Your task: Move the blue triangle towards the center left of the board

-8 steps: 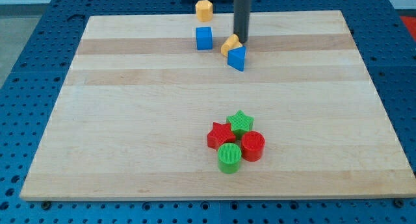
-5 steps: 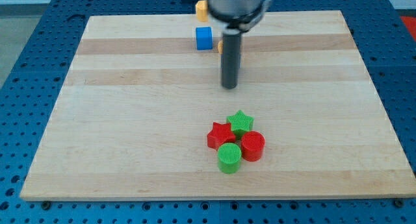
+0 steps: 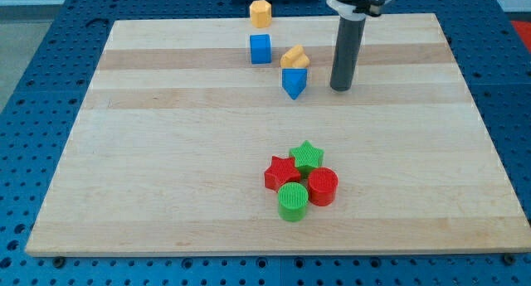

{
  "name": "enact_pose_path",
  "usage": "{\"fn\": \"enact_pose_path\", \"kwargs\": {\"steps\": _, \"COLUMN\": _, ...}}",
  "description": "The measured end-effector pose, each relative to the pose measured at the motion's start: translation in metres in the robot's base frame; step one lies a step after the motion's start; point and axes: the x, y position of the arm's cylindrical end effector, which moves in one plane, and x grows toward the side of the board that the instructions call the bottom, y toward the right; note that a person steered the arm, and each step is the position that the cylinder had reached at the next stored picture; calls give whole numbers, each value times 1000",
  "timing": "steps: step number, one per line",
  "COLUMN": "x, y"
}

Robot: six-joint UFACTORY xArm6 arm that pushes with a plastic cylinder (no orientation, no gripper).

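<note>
Camera view: blue triangle block [image 3: 294, 82] on pale wooden board [image 3: 166, 153], upper middle, just below yellow rounded block [image 3: 294, 57] and near blue cube [image 3: 260, 49]. Dark rod, my tip [image 3: 340, 89], just right of triangle, apart, grasping nothing. Yellow hexagonal block [image 3: 260, 13] at top edge.

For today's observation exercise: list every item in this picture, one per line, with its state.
my tip: on the board, right of the blue triangle, apart
blue triangle: touching the yellow block behind
yellow block: upper centre
blue cube: alone
yellow hexagon: top edge
red star, green star, red cylinder, green cylinder: clustered
</note>
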Motion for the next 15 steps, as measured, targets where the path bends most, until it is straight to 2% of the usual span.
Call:
{"fn": "enact_pose_path", "kwargs": {"steps": 2, "x": 1, "y": -66}}
{"fn": "enact_pose_path", "kwargs": {"steps": 5, "x": 2, "y": -70}}
{"fn": "enact_pose_path", "kwargs": {"steps": 7, "x": 23, "y": -70}}
{"fn": "enact_pose_path", "kwargs": {"steps": 11, "x": -17, "y": -63}}
{"fn": "enact_pose_path", "kwargs": {"steps": 13, "x": 15, "y": -138}}
{"fn": "enact_pose_path", "kwargs": {"steps": 15, "x": 14, "y": -194}}
